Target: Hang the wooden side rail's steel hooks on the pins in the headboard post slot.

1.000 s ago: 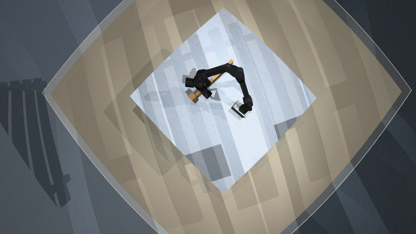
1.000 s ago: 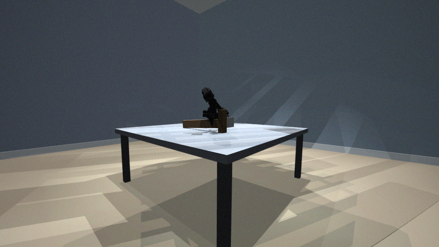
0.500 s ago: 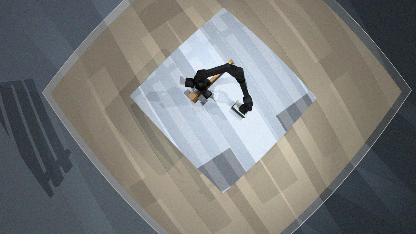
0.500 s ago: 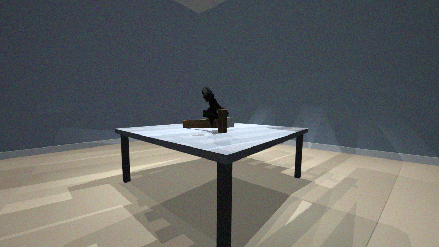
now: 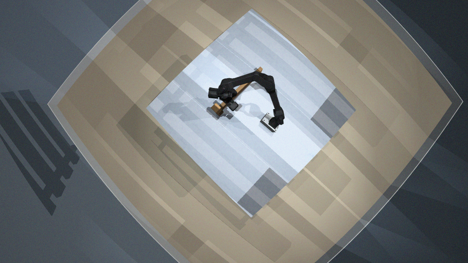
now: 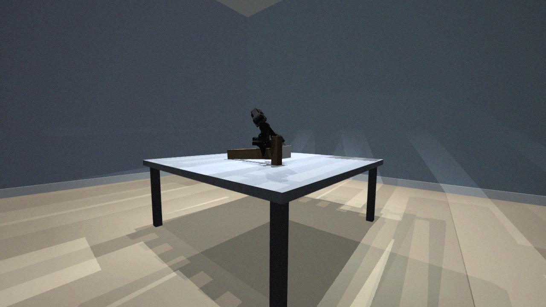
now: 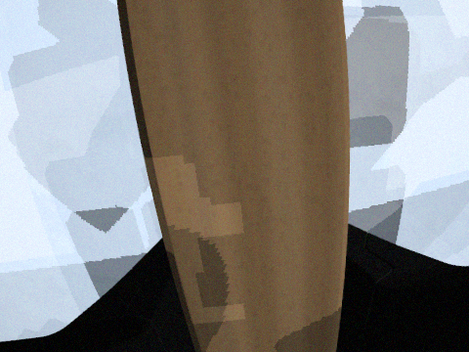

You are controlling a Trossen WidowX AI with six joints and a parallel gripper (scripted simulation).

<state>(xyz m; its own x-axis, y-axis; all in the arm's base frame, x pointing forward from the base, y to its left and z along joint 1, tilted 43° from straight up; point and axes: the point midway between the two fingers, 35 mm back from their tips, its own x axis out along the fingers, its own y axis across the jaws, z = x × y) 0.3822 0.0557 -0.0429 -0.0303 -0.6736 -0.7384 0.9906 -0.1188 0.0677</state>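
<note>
The wooden side rail [image 5: 242, 88] [image 6: 244, 153] [image 7: 254, 122] runs diagonally from its far end at the upper right to the post in the overhead view. Its far end appears to rest on the table; its near end looks slightly raised, with shadow below. The headboard post [image 5: 216, 109] [image 6: 276, 151] stands upright. The rail's near end is close to the post's rail-facing side. The hooks, slot and pins are hidden or too small to tell, so I cannot tell whether they touch. My gripper [image 6: 262, 152] [image 7: 241, 218] is shut on the rail near the post, with a finger on either side.
The arm [image 5: 273, 84] arches over the rail from its pale base block [image 5: 267, 121] [image 6: 286, 151], right of the post in the overhead view. Everything stands on the white square table [image 5: 294, 144] [image 6: 213, 168]. Shadow patches lie across its top.
</note>
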